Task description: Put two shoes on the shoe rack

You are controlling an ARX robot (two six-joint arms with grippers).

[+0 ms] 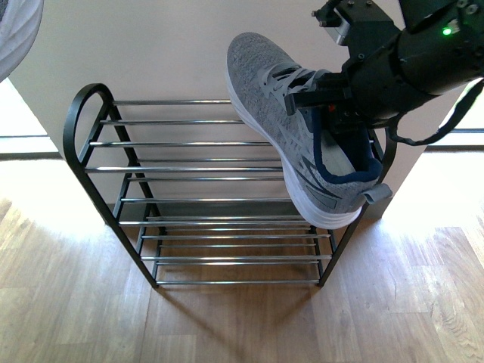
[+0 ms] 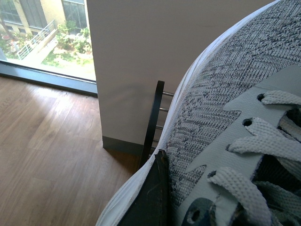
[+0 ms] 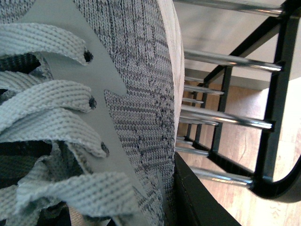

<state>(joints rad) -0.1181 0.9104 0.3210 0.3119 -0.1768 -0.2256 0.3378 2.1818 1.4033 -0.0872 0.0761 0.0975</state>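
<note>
A grey knit shoe with a white sole hangs tilted over the right end of the shoe rack, toe up and heel down. My right gripper is shut on it at the laces. The right wrist view shows its knit side pressed against a black finger, with silvery rack rods beyond. A second grey shoe fills the left wrist view, and a black finger of my left gripper is shut against its side. Part of that shoe shows at the front view's top left corner.
The rack stands on a wooden floor against a pale wall. Its black end frame shows beside the wall's dark baseboard in the left wrist view. A floor-level window lies left of the wall.
</note>
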